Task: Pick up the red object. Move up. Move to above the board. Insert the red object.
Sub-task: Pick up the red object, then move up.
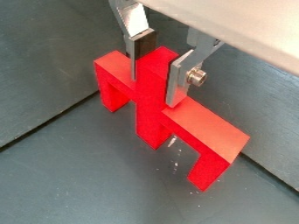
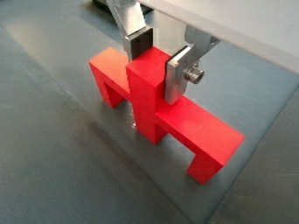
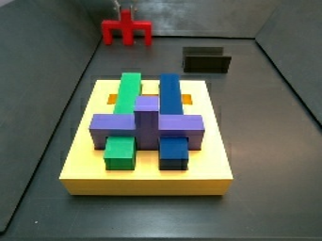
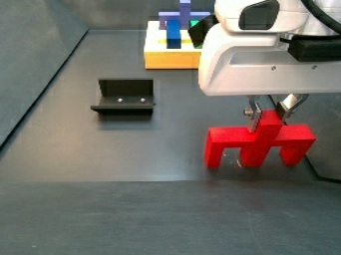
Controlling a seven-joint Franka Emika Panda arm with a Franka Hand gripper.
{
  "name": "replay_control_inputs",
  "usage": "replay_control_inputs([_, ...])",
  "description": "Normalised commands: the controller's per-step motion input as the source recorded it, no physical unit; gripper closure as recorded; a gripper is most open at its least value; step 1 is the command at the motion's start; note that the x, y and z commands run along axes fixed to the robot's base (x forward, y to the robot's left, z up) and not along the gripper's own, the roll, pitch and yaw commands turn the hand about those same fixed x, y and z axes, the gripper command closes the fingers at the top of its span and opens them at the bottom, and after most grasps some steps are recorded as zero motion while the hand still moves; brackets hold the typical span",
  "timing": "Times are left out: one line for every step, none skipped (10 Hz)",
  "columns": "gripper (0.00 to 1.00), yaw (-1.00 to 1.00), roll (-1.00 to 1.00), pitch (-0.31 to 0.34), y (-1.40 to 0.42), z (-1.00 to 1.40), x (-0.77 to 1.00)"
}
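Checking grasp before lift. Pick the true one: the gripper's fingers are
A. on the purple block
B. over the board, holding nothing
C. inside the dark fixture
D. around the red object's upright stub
D: in both wrist views the gripper has its silver fingers on either side of the red object's upright stub, away from the board.

Even, soft lighting; sharp frames, faint shadows.

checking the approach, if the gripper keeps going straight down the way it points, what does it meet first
The gripper points down with its fingers either side of the red object's upright stub, so it would likely meet the red bar first, then the floor.
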Motion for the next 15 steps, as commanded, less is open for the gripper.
replay_control_inputs([1.0, 0.0, 0.0, 0.0, 0.0, 0.0, 0.0])
replay_control_inputs([1.0, 0.0, 0.0, 0.0, 0.0, 0.0, 0.0])
replay_control_inputs([1.0, 0.0, 0.0, 0.0, 0.0, 0.0, 0.0])
replay_control_inputs([1.0, 0.0, 0.0, 0.0, 0.0, 0.0, 0.0])
replay_control_inputs([1.0, 0.0, 0.0, 0.0, 0.0, 0.0, 0.0])
replay_control_inputs([1.0, 0.0, 0.0, 0.0, 0.0, 0.0, 0.0])
replay_control_inputs([1.0, 0.0, 0.0, 0.0, 0.0, 0.0, 0.0])
replay_control_inputs([1.0, 0.0, 0.0, 0.0, 0.0, 0.0, 0.0])
replay_control_inputs([1.0, 0.0, 0.0, 0.0, 0.0, 0.0, 0.0])
replay_control_inputs([1.0, 0.0, 0.0, 0.0, 0.0, 0.0, 0.0])
replay_control_inputs([1.0, 0.0, 0.0, 0.0, 0.0, 0.0, 0.0])
replay_control_inputs([1.0, 0.0, 0.0, 0.0, 0.0, 0.0, 0.0])
replay_control_inputs([1.0, 0.0, 0.0, 0.0, 0.0, 0.0, 0.0])
replay_control_inputs([1.0, 0.0, 0.0, 0.0, 0.0, 0.0, 0.0])
replay_control_inputs([1.0, 0.0, 0.0, 0.0, 0.0, 0.83, 0.0])
